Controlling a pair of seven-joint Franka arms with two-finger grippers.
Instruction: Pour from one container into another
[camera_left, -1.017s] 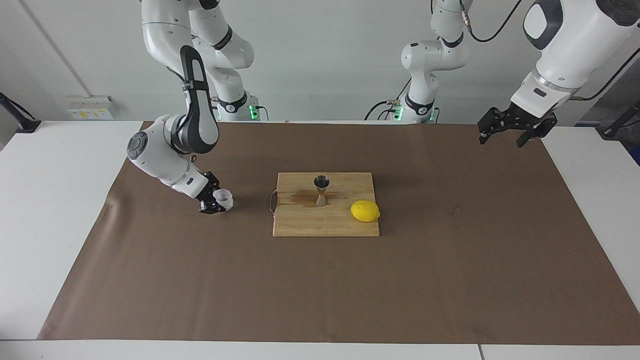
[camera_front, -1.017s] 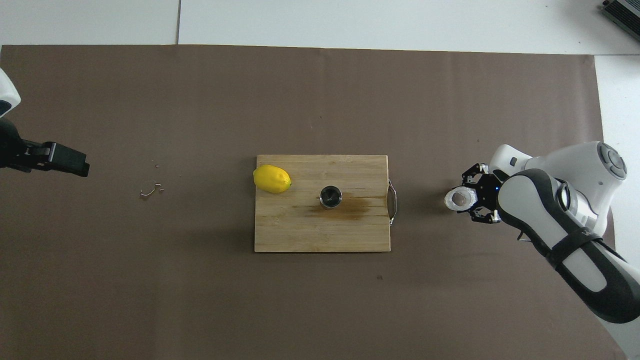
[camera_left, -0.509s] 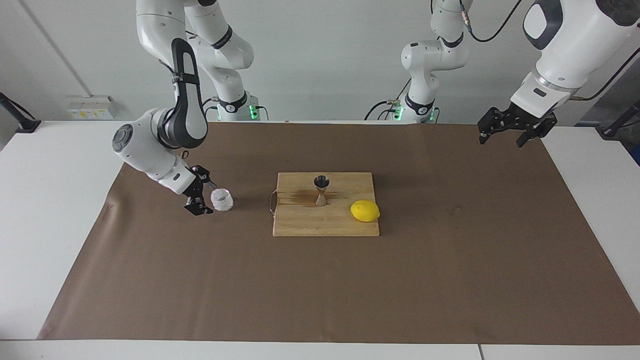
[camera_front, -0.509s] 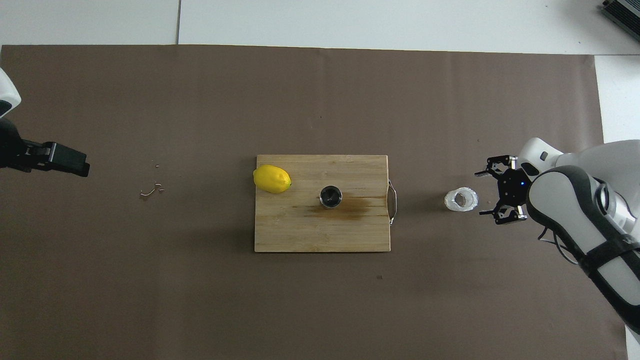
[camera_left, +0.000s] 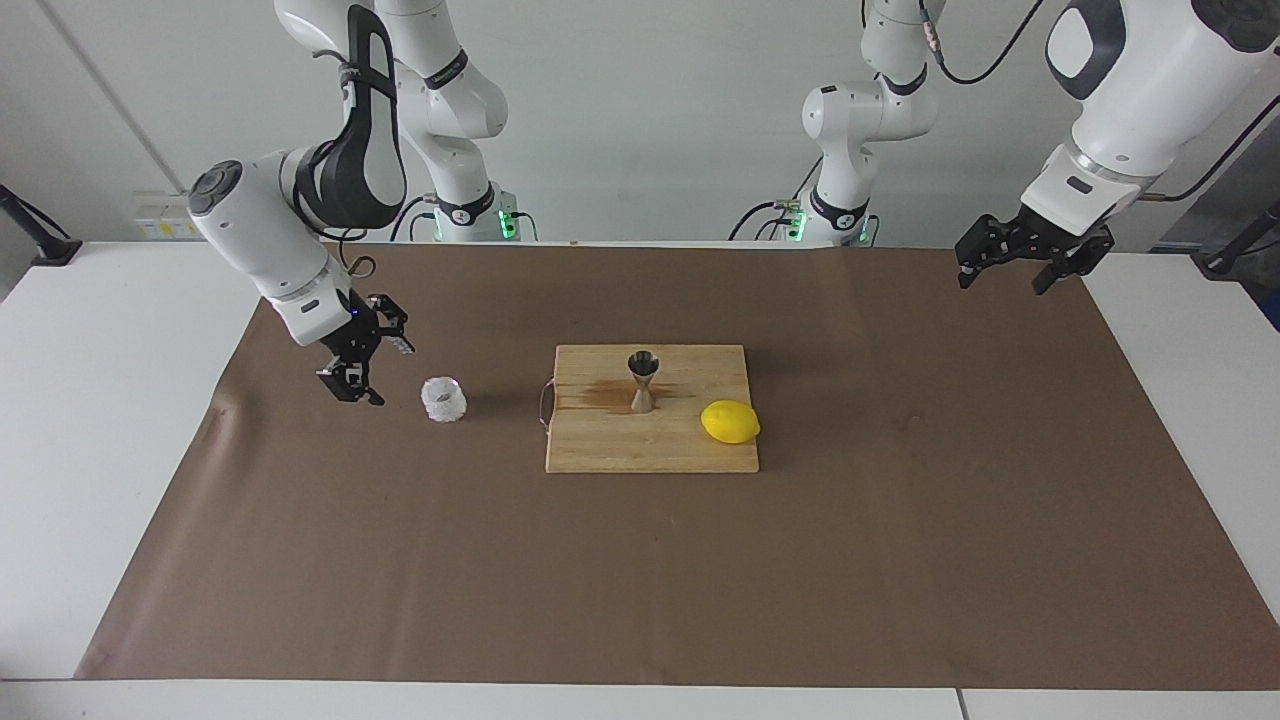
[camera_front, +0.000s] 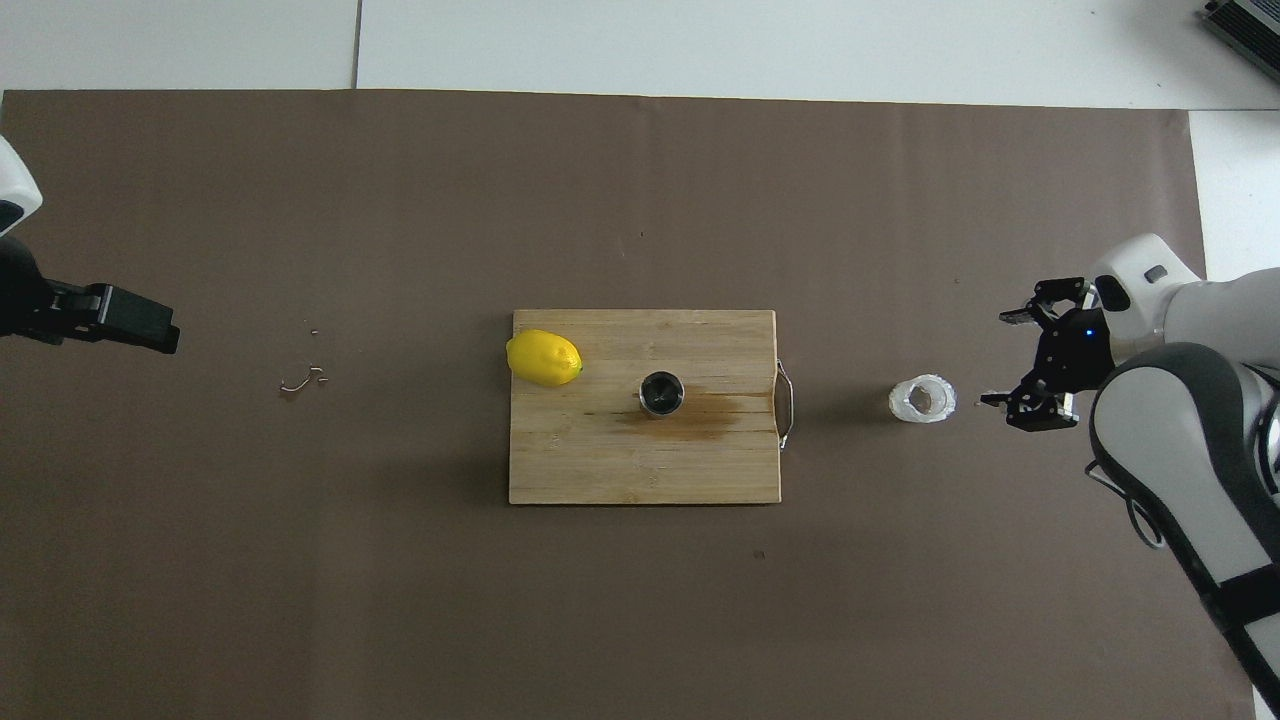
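- From the facing camera, I find the glass cup (camera_left: 443, 399) standing upright on the brown mat (camera_left: 400, 560), toward the right arm's end of the table, beside the handle end of the cutting board (camera_left: 650, 445).
- My right gripper (camera_left: 362, 360) hangs well above the mat near the cup, clear of it, fingers spread apart and empty.
- I note the metal jigger (camera_left: 642, 381) upright on the board, with a lemon (camera_left: 730, 421) lying beside it, toward the left arm's end.
- A dark wet stain (camera_left: 600, 395) marks the board at the jigger's foot.
- My left gripper (camera_left: 1012, 262) waits raised over the mat at its own end, fingers apart, holding nothing.
- Overhead, I confirm a gap between the cup (camera_front: 922, 398) and the right gripper (camera_front: 1005, 358), whose two fingers stand wide.
- The jigger (camera_front: 661, 393) shows its round mouth; the lemon (camera_front: 543, 358) rests at the board's (camera_front: 640, 460) corner.
- The left gripper (camera_front: 125, 322) enters at the edge; this view shows its fingers.
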